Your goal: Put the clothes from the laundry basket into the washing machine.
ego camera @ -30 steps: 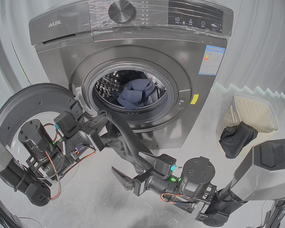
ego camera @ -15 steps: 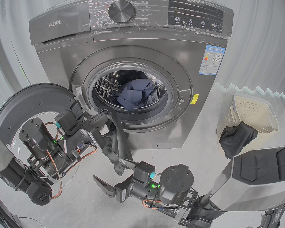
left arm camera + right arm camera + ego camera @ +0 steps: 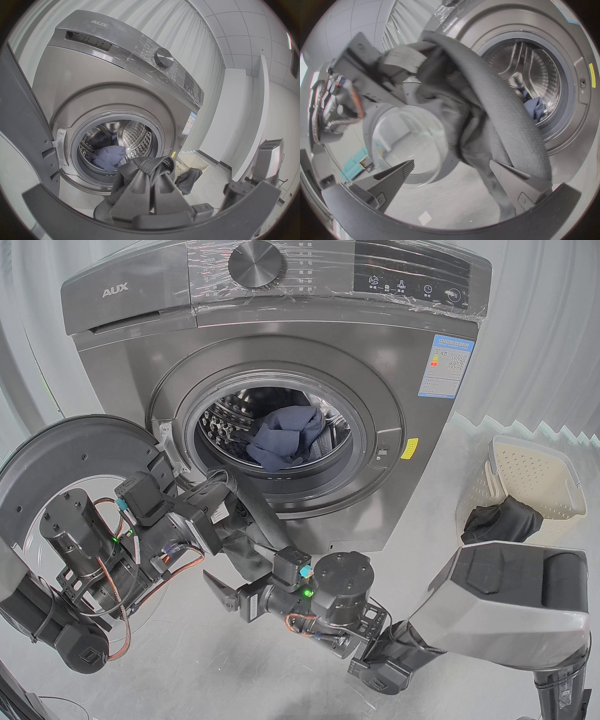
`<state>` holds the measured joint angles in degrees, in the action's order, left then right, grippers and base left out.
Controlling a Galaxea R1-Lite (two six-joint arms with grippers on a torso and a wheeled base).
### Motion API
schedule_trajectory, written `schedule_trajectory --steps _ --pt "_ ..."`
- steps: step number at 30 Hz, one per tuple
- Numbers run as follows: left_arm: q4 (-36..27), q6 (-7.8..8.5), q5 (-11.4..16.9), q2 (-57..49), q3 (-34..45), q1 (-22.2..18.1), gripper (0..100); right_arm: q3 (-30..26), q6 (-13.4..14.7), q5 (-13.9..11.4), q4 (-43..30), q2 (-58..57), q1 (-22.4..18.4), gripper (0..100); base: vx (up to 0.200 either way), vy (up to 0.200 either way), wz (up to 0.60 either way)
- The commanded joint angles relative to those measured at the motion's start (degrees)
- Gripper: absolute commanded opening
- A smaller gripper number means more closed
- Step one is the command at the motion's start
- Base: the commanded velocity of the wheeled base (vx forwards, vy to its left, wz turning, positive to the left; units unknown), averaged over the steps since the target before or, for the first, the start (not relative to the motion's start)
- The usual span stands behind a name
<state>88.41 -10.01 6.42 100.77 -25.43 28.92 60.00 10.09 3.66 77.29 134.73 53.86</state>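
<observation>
Pale grey floor and white curtains surround the washing machine, whose round door stands swung open on my left side. Inside the drum a blue garment lies bunched near the front of the opening. My left gripper sits just below and in front of the drum's rim. Its fingers are clamped together on a dark grey garment, which bunches over the fingertips and droops toward the floor. My right gripper is lower, under that hanging cloth, with its fingers spread wide apart and nothing between them. The cloth drapes down beside one finger, and I cannot tell whether it touches. To the right of the machine, the cream laundry basket stands on the floor by the curtain, with a black garment slung over its near rim
</observation>
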Motion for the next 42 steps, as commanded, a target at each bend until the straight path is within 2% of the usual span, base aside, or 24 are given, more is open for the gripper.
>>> schedule_trajectory --steps 1,6,15,29,36,42 --pt "0.10 -0.01 0.08 -0.40 0.20 0.09 0 1.61 -3.77 0.30 0.58 2.91 -5.61 100 0.000 0.000 0.00" --pt "0.10 -0.01 0.17 -0.48 0.38 0.35 0 2.31 -4.73 0.39 0.49 2.55 -9.47 100 0.000 0.000 0.00" --pt "0.19 -0.01 0.26 -0.57 0.56 0.44 0 4.07 -4.82 0.56 0.06 2.82 -9.91 100 0.000 0.000 0.00" --pt "0.19 -0.01 0.08 -0.40 0.20 0.35 0 2.75 -4.82 0.56 0.93 2.82 -7.10 100 0.000 0.000 0.00" --pt "0.10 -0.01 -0.01 -0.13 -0.23 0.09 0 -1.29 -4.82 0.47 1.81 1.50 -3.23 100 0.000 0.000 0.00" --pt "0.10 -0.01 -0.18 0.13 -0.32 -0.09 0 -1.29 -4.73 0.47 1.81 1.32 -0.68 100 0.000 0.000 0.00"
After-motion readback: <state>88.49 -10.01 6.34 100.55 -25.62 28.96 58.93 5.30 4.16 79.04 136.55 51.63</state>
